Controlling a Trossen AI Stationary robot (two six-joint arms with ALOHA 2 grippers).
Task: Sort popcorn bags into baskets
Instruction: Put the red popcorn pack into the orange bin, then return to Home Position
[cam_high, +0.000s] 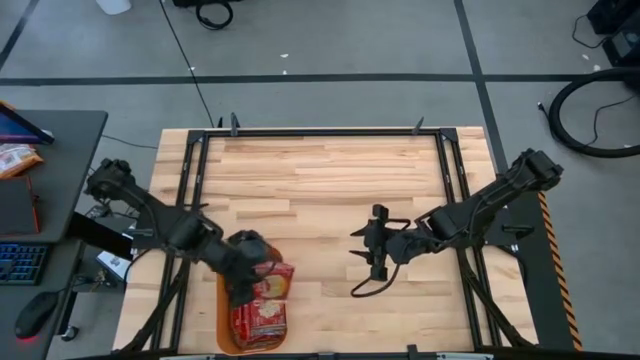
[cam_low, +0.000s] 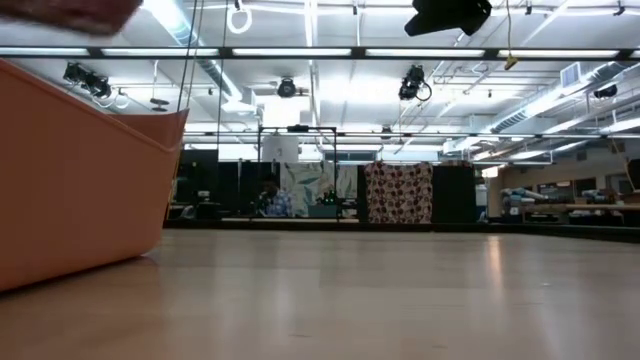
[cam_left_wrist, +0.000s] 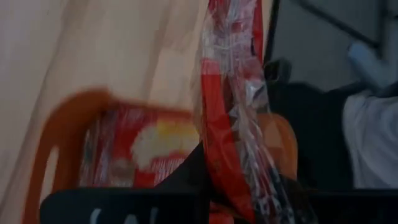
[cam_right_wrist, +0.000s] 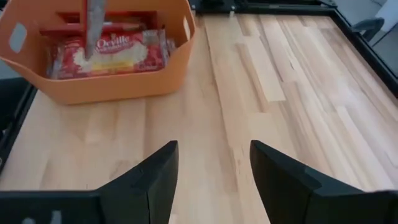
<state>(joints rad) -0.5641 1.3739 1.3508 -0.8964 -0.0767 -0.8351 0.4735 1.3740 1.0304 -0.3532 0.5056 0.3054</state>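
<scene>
A pale wooden table (cam_high: 330, 190) framed in dark rails sits on a grey floor, and from table height a long hall with ceiling strip lights stretches out behind it.

One basket (cam_high: 226, 320) in play, an orange tray at the near left edge of the table, and there are popcorn bags (cam_high: 262, 315) lying flat inside it. From above I can make out at least two red packets with cream-yellow ovals; the right wrist view shows one wide packet face up with more red behind it, and an exact count is not possible from here.

One more packet, the held bag (cam_left_wrist: 233, 112), hangs edge-on over the basket, pinched at its upper end by the left gripper (cam_high: 243, 280), which is clamped tight on it above the tray. The same bag shows as a thin upright strip in the right wrist view.

Over to the other side: the right gripper (cam_high: 375, 255) hovers over bare wood near the middle of the table, well apart from the basket, fingers (cam_right_wrist: 149, 180) partly open with nothing between them.

Two arms, one basket, one bag in the air. The table away from the tray shows no packets.
</scene>
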